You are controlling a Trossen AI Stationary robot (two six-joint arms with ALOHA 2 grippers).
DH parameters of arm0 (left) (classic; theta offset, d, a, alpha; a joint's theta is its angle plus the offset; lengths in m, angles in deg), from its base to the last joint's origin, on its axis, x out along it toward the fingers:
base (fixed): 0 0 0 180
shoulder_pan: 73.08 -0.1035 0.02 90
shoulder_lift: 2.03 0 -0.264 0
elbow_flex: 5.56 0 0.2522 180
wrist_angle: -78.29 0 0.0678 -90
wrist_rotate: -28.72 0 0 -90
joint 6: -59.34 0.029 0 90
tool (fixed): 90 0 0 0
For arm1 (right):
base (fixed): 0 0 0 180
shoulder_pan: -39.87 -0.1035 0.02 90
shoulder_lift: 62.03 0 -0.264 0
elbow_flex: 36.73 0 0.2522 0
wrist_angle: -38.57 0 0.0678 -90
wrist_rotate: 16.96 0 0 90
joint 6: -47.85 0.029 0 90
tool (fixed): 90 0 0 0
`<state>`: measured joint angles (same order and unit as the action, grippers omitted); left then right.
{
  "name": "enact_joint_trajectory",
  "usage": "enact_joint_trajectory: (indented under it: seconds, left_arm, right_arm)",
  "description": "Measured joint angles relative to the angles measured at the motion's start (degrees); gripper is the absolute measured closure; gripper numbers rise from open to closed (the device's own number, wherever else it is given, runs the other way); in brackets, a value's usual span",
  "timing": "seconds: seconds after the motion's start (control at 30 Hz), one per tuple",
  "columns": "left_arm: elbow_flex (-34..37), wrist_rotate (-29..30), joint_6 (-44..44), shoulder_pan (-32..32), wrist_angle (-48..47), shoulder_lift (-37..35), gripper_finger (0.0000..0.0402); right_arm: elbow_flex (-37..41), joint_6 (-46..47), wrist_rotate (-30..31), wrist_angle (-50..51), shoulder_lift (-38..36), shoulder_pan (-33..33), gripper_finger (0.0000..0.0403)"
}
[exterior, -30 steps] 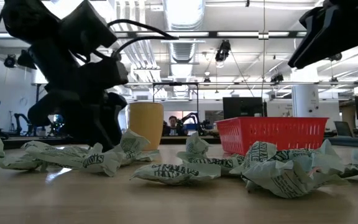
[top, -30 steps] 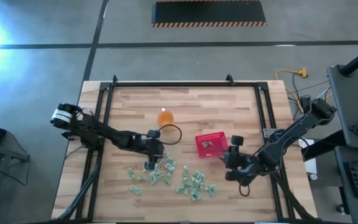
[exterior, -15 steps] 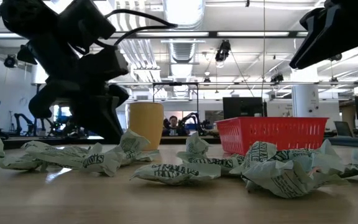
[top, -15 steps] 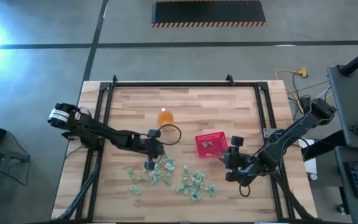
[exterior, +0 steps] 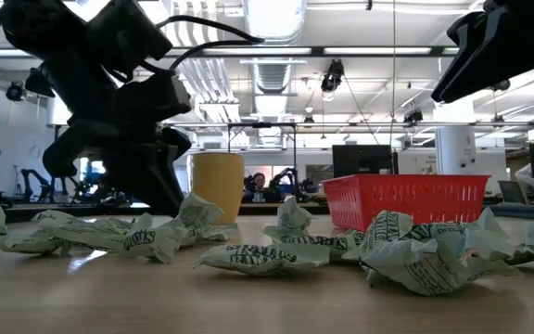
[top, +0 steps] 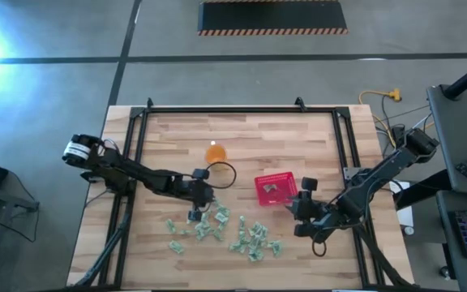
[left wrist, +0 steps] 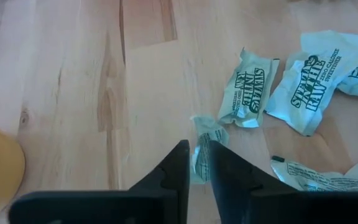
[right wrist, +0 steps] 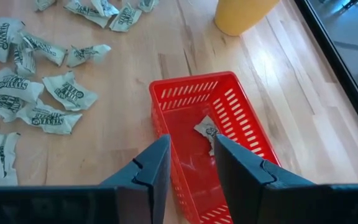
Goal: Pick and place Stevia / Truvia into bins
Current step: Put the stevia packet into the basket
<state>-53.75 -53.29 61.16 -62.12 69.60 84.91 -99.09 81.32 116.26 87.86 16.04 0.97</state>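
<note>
Several crumpled green-and-white Stevia packets (top: 225,231) lie scattered on the wooden table near its front edge. At the left end of this heap my left gripper (left wrist: 197,163) slants down, shut on one packet (left wrist: 205,134). The red latticed basket (top: 275,188) stands to the right of the heap on its flat bottom, and one packet (right wrist: 207,130) lies inside it. My right gripper (right wrist: 191,158) hangs open above the basket's near right side with nothing between its fingers. My left gripper pinches the crumpled packet's near end (left wrist: 197,155) between its two fingers. The fingers slant down from the table's left side. The packet's far end (left wrist: 209,129) lies on the wood.
A translucent orange cup (top: 215,152) stands behind the heap, and a black cable loop (top: 222,173) lies next to it. A black frame rail (top: 139,146) runs around the tabletop. Bare wood (top: 282,138) lies toward the far edge.
My left gripper has shut on a packet at the left end of the heap, staying in place. My right gripper has held still over the basket.
</note>
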Motion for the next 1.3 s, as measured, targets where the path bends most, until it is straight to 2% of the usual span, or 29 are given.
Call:
enact_joint_trajectory:
  seconds: [0.2,0.43,0.63,0.83,0.93,1.1,1.3]
  left_arm:
    - [0.04,0.0,-0.02,0.0,0.57,0.02,0.0328]
    - [0.13,0.0,-0.03,-0.01,0.92,0.17,0.0327]
    - [-0.17,-0.11,0.12,-0.04,6.9,5.78,0.0327]
    - [-0.15,0.02,0.03,-0.09,7.02,6.31,0.0327]
    - [-0.14,-0.01,0.28,-0.09,6.14,5.47,0.0338]
    - [-0.09,0.07,2.01,-0.07,6.23,3.22,0.0392]
    - [-0.74,0.38,2.39,-0.07,6.97,2.32,0.04]
  right_arm:
    - [0.0,0.0,0.0,-0.13,0.0,0.0,0.0292]
    - [0.0,0.0,0.0,-0.35,0.01,0.0,0.0294]
    - [0.02,0.0,0.0,-0.87,0.04,0.02,0.0295]
    - [0.07,-0.02,-0.02,-1.42,0.04,0.02,0.0301]
    - [0.09,-0.22,0.0,-1.4,0.04,0.02,0.0304]
    - [0.09,-0.32,0.0,-1.37,0.04,0.02,0.0309]
    - [0.1,-0.53,0.0,-1.35,0.04,0.02,0.0308]
